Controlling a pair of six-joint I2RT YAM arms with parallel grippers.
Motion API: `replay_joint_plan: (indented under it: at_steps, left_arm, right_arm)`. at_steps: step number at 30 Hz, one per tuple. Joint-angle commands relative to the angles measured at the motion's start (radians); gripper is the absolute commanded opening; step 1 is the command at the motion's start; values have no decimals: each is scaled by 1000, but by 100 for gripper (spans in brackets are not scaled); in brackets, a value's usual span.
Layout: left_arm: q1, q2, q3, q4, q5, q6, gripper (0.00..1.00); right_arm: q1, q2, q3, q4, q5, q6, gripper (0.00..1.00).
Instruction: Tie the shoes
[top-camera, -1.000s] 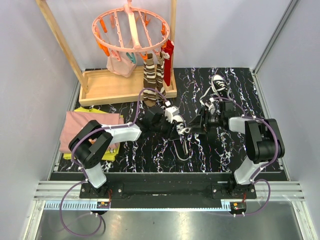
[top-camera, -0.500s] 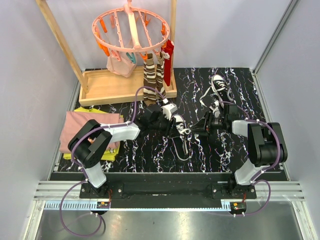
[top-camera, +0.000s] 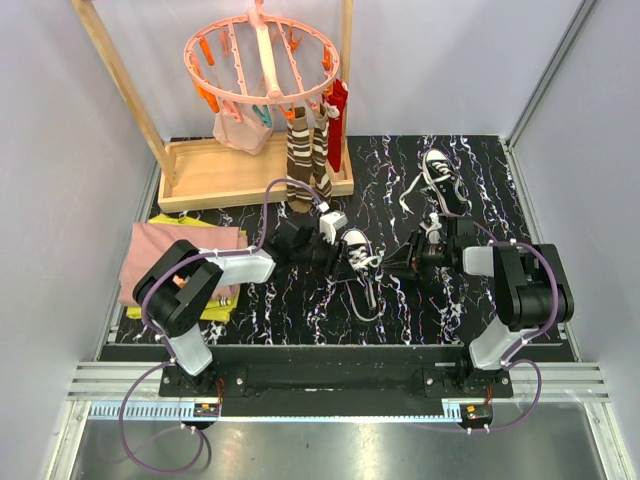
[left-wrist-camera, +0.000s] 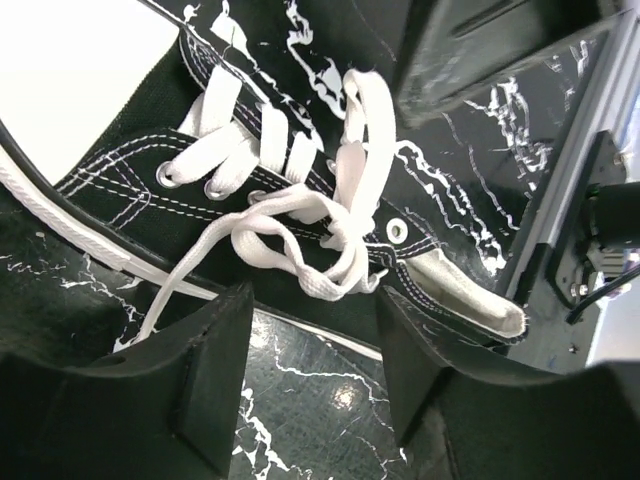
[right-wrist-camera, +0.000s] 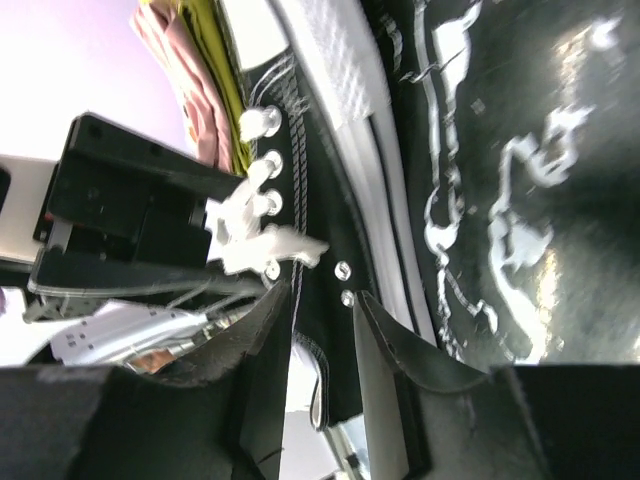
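Shoe (top-camera: 358, 252) lies between 2 grippers, long axis far-to-near. Left gripper (left-wrist-camera: 310, 330) nearer loose knot (left-wrist-camera: 300, 240), jaws apart, empty. Right gripper (right-wrist-camera: 322, 320) at shoe's other side, jaws apart, empty.

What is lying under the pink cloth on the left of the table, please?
A yellow cloth shows beneath the pink cloth at its edges; the rest of it is covered.

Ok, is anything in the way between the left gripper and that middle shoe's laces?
Nothing visible. The left gripper is open right in front of the middle shoe, and its looped white laces lie in plain view just past the fingertips.
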Motion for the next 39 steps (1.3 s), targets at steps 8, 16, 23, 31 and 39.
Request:
replay_joint_plan:
  at_steps: [8, 16, 23, 31, 39]
  left_arm:
    - [6, -29, -13, 180, 66, -111, 59]
    - [5, -9, -3, 155, 37, -121, 59]
    - [3, -9, -12, 132, 6, -134, 58]
    - [-14, -8, -12, 117, 22, -118, 48]
    - [-22, -3, -19, 125, 5, -131, 42]
  right_arm:
    - [37, 99, -6, 270, -5, 180, 40]
    - [43, 136, 10, 320, -3, 222, 38]
    - [43, 91, -26, 357, -29, 242, 37]
    - [43, 38, -62, 319, -22, 232, 38]
    - [43, -14, -81, 304, -23, 229, 40]
